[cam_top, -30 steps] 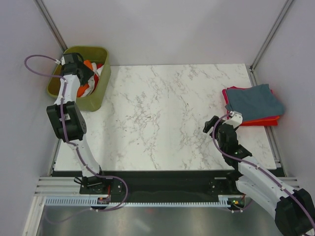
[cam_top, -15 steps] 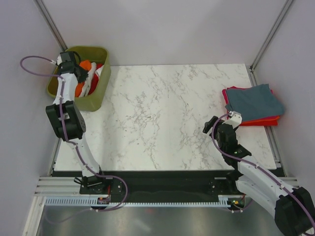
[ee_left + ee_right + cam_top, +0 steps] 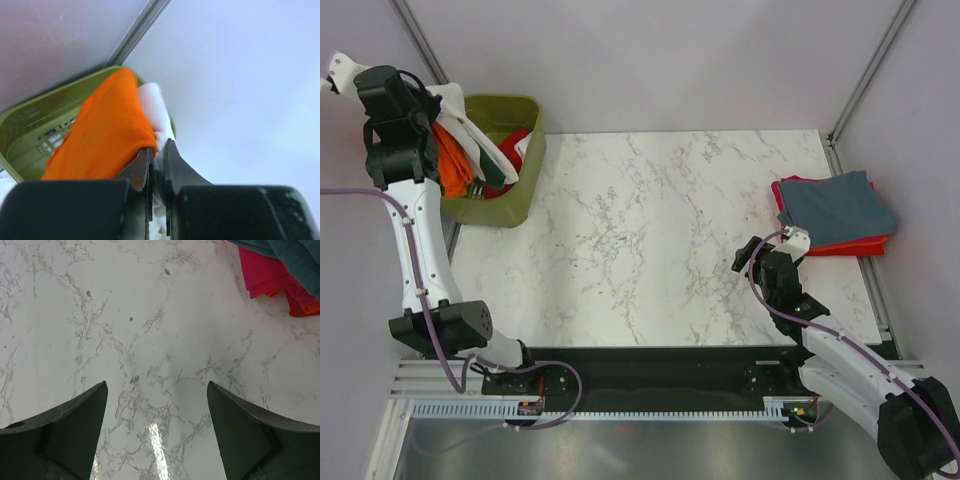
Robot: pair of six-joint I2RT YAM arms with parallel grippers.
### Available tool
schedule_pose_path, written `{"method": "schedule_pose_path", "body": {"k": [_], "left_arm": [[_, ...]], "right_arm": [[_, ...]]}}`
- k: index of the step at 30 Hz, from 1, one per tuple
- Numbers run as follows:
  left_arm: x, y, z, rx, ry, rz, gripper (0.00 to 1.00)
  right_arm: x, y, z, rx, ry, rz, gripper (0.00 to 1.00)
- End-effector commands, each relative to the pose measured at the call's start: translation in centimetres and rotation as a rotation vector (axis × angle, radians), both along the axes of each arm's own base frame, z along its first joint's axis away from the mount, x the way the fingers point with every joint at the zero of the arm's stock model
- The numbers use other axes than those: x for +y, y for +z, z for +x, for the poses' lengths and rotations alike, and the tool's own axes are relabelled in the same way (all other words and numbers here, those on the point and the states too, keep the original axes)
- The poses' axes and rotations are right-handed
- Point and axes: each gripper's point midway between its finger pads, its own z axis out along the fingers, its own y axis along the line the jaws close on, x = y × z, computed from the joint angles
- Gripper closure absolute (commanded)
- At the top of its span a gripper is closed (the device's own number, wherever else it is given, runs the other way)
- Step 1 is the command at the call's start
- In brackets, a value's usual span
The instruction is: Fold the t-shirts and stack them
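From above: holds the left hand (image 3: 428, 118) high, up and to the left of the olive bin (image 3: 523, 180), clamped on cloth. Dangles the orange t-shirt (image 3: 453, 168) straight below that hand, with the white t-shirt (image 3: 470, 130), dark green at its trim, draped just to the right and touching it. Overlaps the bin with both lower ends; cannot tell whether they touch it. Shows a red cloth (image 3: 512, 150) lying in the bin, right of the hanging pair. Poises the right hand (image 3: 752, 255) low over the marble tabletop (image 3: 640, 220), fingers apart, gripping nothing. Finds the folded stack ahead and right of that hand, well apart from it: blue-grey t-shirt (image 3: 838, 205) on top, magenta t-shirt (image 3: 781, 200) peeking out at the left edge, red t-shirt (image 3: 850, 245) along the near edge.

From the left wrist: presses the fingers together with barely a slit between, pinching the orange t-shirt, which spills ahead and left toward the bin. Runs the white t-shirt down into the same pinch, just right of the orange.

From the right wrist: spreads the fingers wide over bare marble, nothing between them. Catches the stack at the far right, ahead of the hand, resting on the tabletop.
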Motion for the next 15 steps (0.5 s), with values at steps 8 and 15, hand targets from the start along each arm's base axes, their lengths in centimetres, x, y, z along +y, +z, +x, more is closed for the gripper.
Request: {"method": "schedule_pose_path", "body": {"k": [8, 15], "left_arm": [[-2.9, -0.6, 1.7, -0.023, -0.195, -0.025, 0.98], [-7.4, 1.3, 2.5, -0.083, -0.402, -0.076, 0.98]], "right_arm": [[0.3, 0.7, 0.5, -0.022, 0.008, 0.008, 0.12], [0.5, 0.7, 0.5, -0.021, 0.013, 0.008, 0.12]]}}
